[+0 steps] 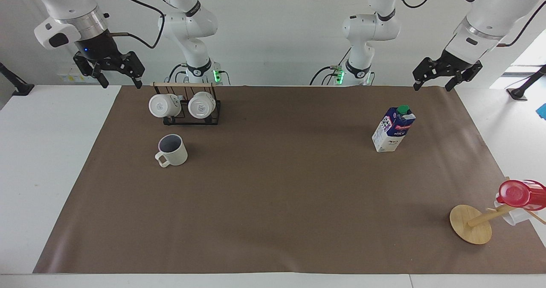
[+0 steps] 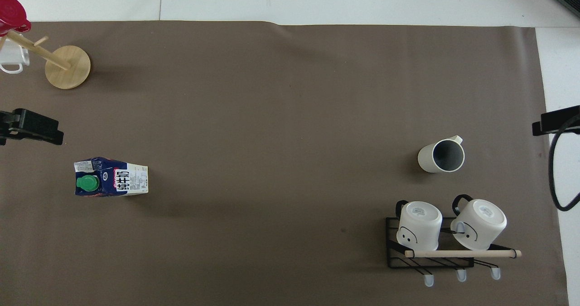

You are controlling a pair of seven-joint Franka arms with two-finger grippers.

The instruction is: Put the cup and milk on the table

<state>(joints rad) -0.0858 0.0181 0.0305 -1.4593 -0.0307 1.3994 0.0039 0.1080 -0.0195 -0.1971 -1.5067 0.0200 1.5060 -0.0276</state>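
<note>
Upright, the cream ceramic cup [image 1: 172, 150] and blue-white milk carton [image 1: 393, 129] stood on the paper-covered table [image 1: 273, 202], below raised, empty, open left gripper [image 1: 446, 77] and right gripper [image 1: 114, 71] near its robot-side corners.

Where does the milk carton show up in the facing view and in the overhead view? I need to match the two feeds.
Facing view: the milk carton stands at right of centre, on the brown paper.
Overhead view: the milk carton sits at the left, below mid-height.
Shared landmark: the round wooden disc, farther from the robots than the carton.

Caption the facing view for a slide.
Cup and milk stand on the table; left gripper and right gripper wait open above.
</note>
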